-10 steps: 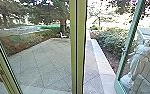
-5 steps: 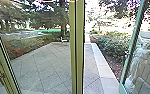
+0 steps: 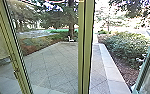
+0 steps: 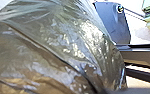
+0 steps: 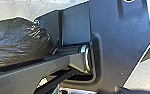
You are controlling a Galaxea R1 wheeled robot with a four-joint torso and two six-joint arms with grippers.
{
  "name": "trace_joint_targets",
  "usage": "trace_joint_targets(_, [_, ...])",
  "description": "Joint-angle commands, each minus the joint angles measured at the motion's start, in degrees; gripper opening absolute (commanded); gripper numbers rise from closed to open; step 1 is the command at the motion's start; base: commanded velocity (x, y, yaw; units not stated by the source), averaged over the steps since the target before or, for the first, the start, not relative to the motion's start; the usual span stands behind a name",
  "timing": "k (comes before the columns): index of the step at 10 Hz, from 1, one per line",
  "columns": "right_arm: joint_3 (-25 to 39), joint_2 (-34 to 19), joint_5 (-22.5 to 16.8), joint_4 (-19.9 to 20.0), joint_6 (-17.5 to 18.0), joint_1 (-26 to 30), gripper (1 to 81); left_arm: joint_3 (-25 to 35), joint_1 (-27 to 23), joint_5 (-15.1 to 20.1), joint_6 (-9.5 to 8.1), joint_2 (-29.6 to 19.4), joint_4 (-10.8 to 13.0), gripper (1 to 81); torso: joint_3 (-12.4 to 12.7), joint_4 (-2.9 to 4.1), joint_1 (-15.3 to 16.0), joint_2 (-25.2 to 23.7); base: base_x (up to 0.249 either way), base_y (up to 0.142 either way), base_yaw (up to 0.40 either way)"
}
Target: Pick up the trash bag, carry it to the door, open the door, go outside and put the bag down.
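Big shiny trash bag (image 4: 56,47) beside the robot's dark base (image 5: 121,50), green-edged door (image 3: 147,60) open on the right, stone path (image 3: 99,75) and leafy bush (image 3: 126,47) outside, can't tell how open each claw is or what it holds

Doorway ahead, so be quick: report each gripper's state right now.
Left: open or closed cannot be told; trash bag looms large in its view.
Right: cannot be told.

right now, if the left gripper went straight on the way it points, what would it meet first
Probably the trash bag, large across the left wrist view; depth is unclear, so I can't tell whether any gap remains or they already touch.
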Motion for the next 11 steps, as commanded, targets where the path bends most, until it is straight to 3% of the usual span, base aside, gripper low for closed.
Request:
trace_joint_targets(1, [-1.8, 0.9, -3.2, 0.9, 0.0, 2.7, 81.1, -2.9, -3.6, 3.6, 0.7, 1.4, 0.4, 1.0, 0.0, -0.05, 0.0, 0.0, 0.0, 0.0, 0.0])
trace_joint_targets(2, [-3.4, 2.2, -2.9, 0.9, 0.0, 2.4, 81.1, -4.9, -3.7, 3.6, 0.7, 2.4, 0.4, 1.0, 0.0, 0.24, 0.0, 0.0, 0.0, 0.0, 0.0])
trace_joint_targets(4, [-8.5, 6.1, 1.2, 0.3, -0.2, 1.0, 81.1, -9.1, -3.7, 1.6, 0.7, 5.0, 1.9, 1.0, 0.0, 0.13, 0.0, 0.0, 0.0, 0.0, 0.0])
trace_joint_targets(5, [-9.9, 7.0, 1.2, -0.2, -0.3, 1.0, 81.1, -10.4, -3.7, 1.2, 0.7, 5.6, 2.0, 1.0, 0.0, 0.15, 0.0, 0.0, 0.0, 0.0, 0.0])
trace_joint_targets(8, [-10.9, 9.0, 2.6, -2.3, -0.2, 0.2, 81.1, -11.4, -3.7, -1.3, 0.7, 5.8, 2.1, 1.0, 0.0, 0.15, 0.0, 0.0, 0.0, 0.0, 0.0])
trace_joint_targets(11, [-12.9, 10.7, 3.2, -2.5, -0.2, -0.2, 81.1, -11.4, -3.7, -1.6, 0.7, 6.2, 2.1, 1.0, 0.0, 0.15, 0.0, 0.0, 0.0, 0.0, 0.0])
